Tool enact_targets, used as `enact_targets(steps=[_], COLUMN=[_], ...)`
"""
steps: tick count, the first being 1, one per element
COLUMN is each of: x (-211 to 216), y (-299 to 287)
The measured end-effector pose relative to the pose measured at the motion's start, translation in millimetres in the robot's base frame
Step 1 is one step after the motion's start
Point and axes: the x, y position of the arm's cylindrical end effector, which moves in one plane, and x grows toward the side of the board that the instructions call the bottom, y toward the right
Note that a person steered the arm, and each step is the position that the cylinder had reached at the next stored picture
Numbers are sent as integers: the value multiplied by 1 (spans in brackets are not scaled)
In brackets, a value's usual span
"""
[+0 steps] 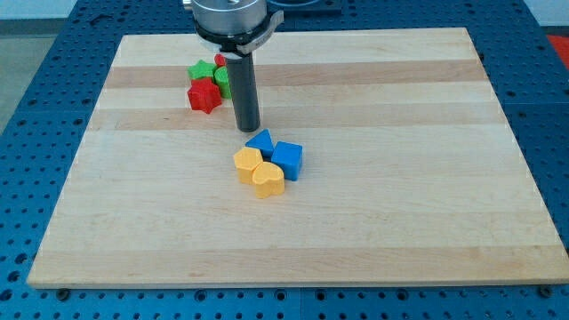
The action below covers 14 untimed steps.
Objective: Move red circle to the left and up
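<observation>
Underneath everything lies a pale wooden board [356,222] made of glued strips, its grain running from the view's left to the view's right, matte and lightly streaked with darker bands near the top. It rests on a blue perforated table [27,98] whose regular holes show on all sides of the board; little more of the room can be seen.

From the view's top comes the arm's silver metal flange [229,18], and below it the straight dark rod, smooth and cylindrical. My tip [247,129] meets the board just above the blue and yellow cluster and just to the right of the red and green one. It carries no jaws, so nothing opens, closes or holds.

Near the top left of the board sit a green star-like block [204,70], a red star-like block [204,96] below it, and a second green block [222,82] touching the rod's left side. The red circle [220,60] shows only as a small red sliver behind the rod and above that green block; its outline, facing and long axis cannot be made out.

Around the board's middle, a blue triangular block [260,141], a blue cube [287,159], a yellow hexagonal block [248,163] and a yellow heart [268,180] huddle together, touching.
</observation>
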Motion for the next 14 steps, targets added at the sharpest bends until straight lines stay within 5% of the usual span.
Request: enact_targets(steps=[3, 7, 14], x=[-56, -76, -138], y=[20, 21, -51])
